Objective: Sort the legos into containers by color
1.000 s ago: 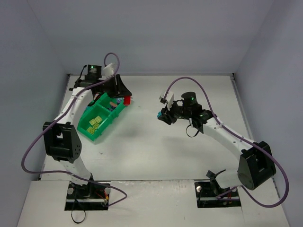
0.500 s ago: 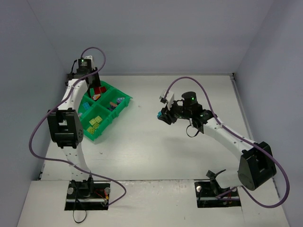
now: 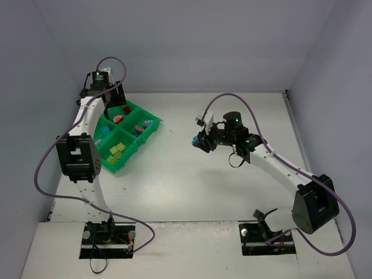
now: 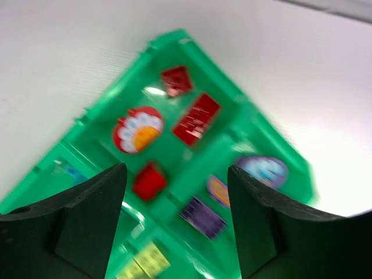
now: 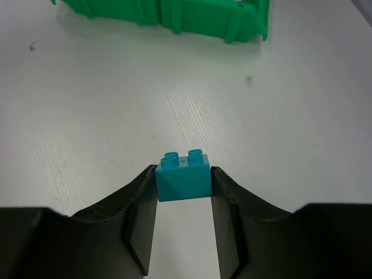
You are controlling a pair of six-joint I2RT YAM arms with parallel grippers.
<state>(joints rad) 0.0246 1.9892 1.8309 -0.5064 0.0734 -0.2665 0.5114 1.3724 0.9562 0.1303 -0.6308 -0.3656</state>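
The green tray [image 3: 141,147] lies at the far left of the table, its containers two by two. Red legos [image 4: 196,110] lie in one container, a purple lego [image 4: 201,216] in the one beside it, and yellow-green legos [image 3: 118,149] in a nearer one. My left gripper [image 3: 113,102] hangs open above the red container, with nothing between its fingers [image 4: 96,197]. My right gripper [image 3: 200,141] is shut on a cyan-blue lego [image 5: 183,174] above the table's middle, well right of the tray [image 5: 192,17].
Grey walls close in the table on the left, back and right. A round red, white and orange piece [image 4: 138,129] lies among the red legos, and a round purple piece [image 4: 261,170] sits in the purple container. Purple cables loop off both arms.
My left gripper swung from the tray's right corner to over its far-left container and opened; the red brick it carried is no longer in it. The right arm has barely moved.
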